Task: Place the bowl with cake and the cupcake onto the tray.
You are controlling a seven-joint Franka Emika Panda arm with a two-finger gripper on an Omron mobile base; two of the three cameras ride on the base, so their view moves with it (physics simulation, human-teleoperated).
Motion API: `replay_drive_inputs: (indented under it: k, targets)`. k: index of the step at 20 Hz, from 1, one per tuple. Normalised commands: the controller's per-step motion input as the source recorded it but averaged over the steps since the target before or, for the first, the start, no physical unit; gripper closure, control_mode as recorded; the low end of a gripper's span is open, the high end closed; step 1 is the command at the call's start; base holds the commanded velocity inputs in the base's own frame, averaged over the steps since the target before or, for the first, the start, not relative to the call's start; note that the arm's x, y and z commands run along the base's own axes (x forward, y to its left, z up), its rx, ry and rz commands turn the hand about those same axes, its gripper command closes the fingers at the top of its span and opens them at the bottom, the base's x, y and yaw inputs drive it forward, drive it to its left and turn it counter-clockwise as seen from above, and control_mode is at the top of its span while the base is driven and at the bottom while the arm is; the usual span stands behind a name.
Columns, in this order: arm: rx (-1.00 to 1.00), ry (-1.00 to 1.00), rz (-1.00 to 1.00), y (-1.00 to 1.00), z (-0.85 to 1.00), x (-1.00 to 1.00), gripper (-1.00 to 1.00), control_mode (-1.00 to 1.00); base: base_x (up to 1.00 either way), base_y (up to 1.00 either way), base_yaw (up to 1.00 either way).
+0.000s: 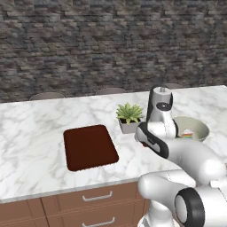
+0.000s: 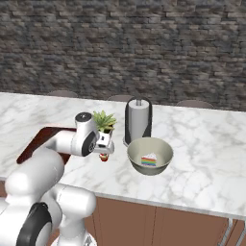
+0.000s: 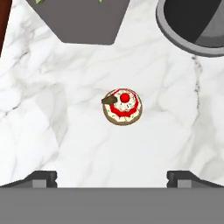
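The cupcake (image 3: 123, 106), white-topped with a red dot, sits on the marble straight under my open gripper (image 3: 112, 179); its fingers stand wide on either side and touch nothing. From the right base view the gripper (image 2: 104, 151) hovers just above the cupcake (image 2: 104, 158). The pale bowl (image 2: 161, 150) with the rainbow cake piece (image 2: 149, 160) stands on the counter to the right of the cupcake, also seen as the bowl (image 1: 198, 126) behind my arm. The dark reddish-brown tray (image 1: 90, 147) lies bare to the left; my arm partly covers the tray (image 2: 38, 141).
A small grey plant pot (image 1: 129, 125) with a green plant stands just behind the cupcake, the pot (image 3: 83, 19) close to the hand. A paper towel holder (image 2: 138, 120) rises behind the bowl, its base (image 3: 192, 24) near the cupcake. The counter's front edge runs close to the tray.
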Motion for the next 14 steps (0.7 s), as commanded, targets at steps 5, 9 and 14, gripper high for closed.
replay_drive_inputs:
  k: [5,9,14]
  targets:
    - [0.00,0.00,0.00,-0.06,-0.26,0.14,-1.00,-1.00,0.00,0.00,0.00]
    - [0.00,0.00,0.00,-0.04,-0.24,0.16,-1.00,-1.00,0.00,0.00,0.00]
    - [0.00,0.00,0.00,-0.06,-0.17,0.16,-1.00,-1.00,0.00,0.00,0.00]
